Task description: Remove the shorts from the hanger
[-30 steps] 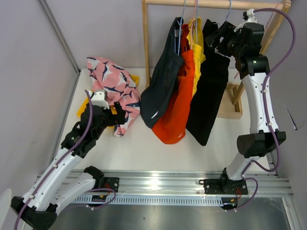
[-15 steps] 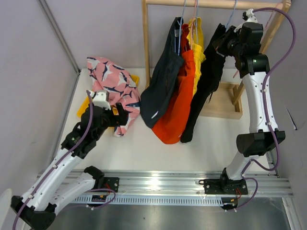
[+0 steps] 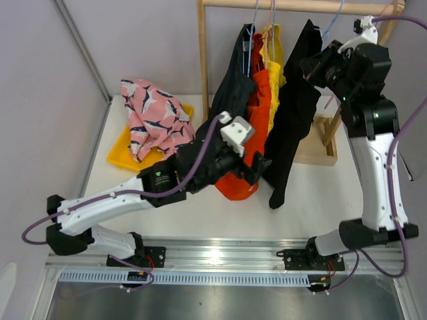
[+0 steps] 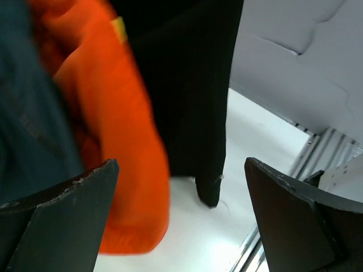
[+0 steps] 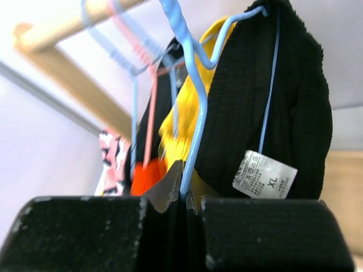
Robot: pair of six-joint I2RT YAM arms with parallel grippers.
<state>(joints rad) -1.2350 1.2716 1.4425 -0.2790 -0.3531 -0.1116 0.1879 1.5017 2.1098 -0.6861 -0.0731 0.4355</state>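
Note:
Black shorts (image 3: 293, 113) hang on a blue hanger (image 5: 195, 113) from the wooden rail (image 3: 293, 5). My right gripper (image 5: 184, 187) is shut on the hanger's wire just below the hook; from above it sits at the top right (image 3: 312, 67). Yellow shorts (image 3: 273, 60), orange-red shorts (image 3: 248, 143) and dark slate grey shorts (image 3: 230, 90) hang to the left on other hangers. My left gripper (image 4: 181, 226) is open, with the orange-red hem (image 4: 130, 187) and the black shorts' tip (image 4: 210, 190) showing ahead between its fingers. Pink printed shorts (image 3: 153, 117) lie on the left.
A yellow tray (image 3: 119, 157) lies under the pink shorts. The rack's wooden post (image 3: 203, 60) and wooden base (image 3: 320, 143) stand at the back. An aluminium rail (image 3: 220, 257) runs along the near edge. Grey walls close in the left and back.
My left arm swung from beside the pink shorts to the middle, in front of the hanging shorts. My right gripper closed on the blue hanger and drew it up; the black shorts bunched narrower.

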